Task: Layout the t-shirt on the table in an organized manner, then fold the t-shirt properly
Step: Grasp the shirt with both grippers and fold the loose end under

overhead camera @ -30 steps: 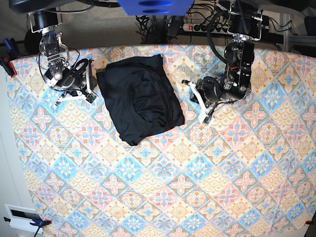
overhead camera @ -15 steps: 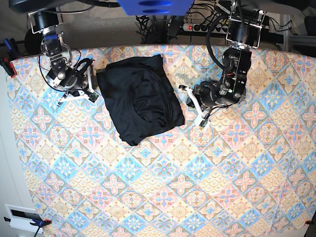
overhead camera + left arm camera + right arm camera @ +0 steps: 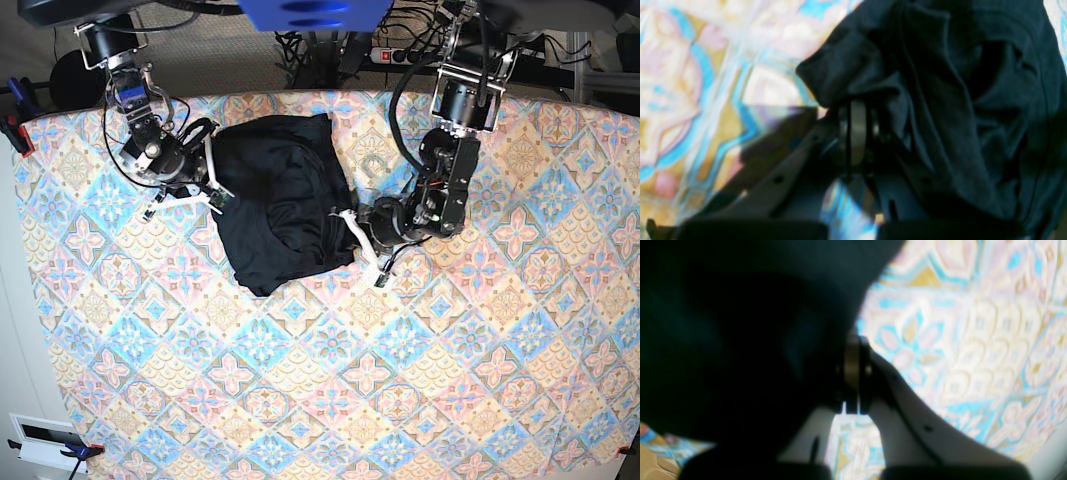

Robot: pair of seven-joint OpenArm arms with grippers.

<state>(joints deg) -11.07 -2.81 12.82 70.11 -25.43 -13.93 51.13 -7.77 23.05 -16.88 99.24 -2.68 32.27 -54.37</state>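
The t-shirt (image 3: 285, 205) is soft black cloth, matt and finely knitted, bunched into limp creases and folds. The table (image 3: 330, 390) wears a smooth printed cloth in pastel blue, pink and yellow-orange, flat and without sheen. The left gripper (image 3: 352, 224), at the shirt's three o'clock edge, has smooth white plastic fingers (image 3: 366, 252) on dull black housing. The right gripper (image 3: 212, 180), at ten o'clock, looks alike; the wrist views show a dull greyish, metal-like upright bar between its arms.

Robot lab: power strip (image 3: 400, 56), cables (image 3: 310, 45) behind table (image 3: 330, 400) (patterned cloth).
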